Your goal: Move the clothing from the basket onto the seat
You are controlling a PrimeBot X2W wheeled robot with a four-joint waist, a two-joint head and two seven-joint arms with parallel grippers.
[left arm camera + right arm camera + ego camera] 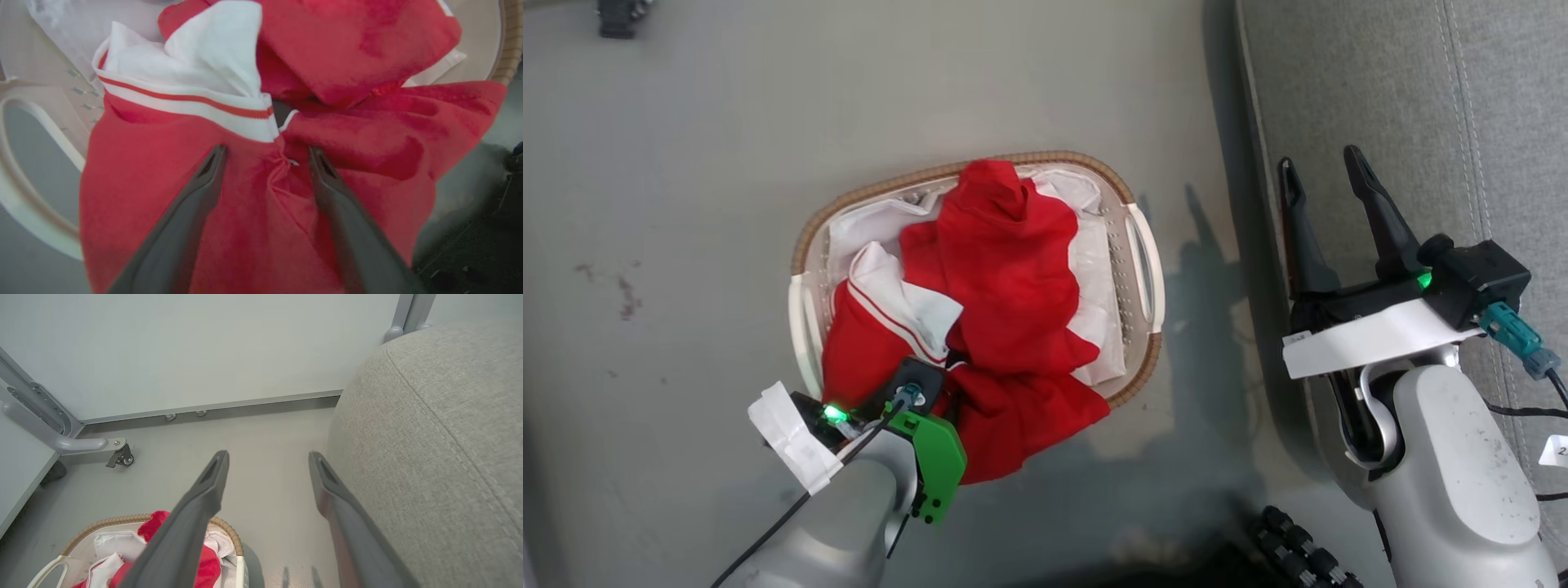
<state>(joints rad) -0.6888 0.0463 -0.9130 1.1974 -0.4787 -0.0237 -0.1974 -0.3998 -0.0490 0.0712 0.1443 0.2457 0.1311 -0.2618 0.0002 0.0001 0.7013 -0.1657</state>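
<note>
The basket (1143, 253) sits on the floor with both red garments heaped inside. The plain red one (1005, 261) lies on top and spills over the near rim. The striped one with white panels (882, 318) lies at the left. My left gripper (265, 153) is open, its fingers just above the red fabric (253, 212) just below the striped white band (184, 102). In the head view its wrist (907, 408) hangs over the basket's near edge. My right gripper (1327, 175) stands open in the air over the edge of the grey seat (1405, 98), holding nothing.
The white liner (1094, 269) shows under the clothes. Grey floor surrounds the basket. A wall and a metal frame with a caster (118, 455) stand beyond the basket. The robot's dark base (1298, 547) sits at the bottom of the head view.
</note>
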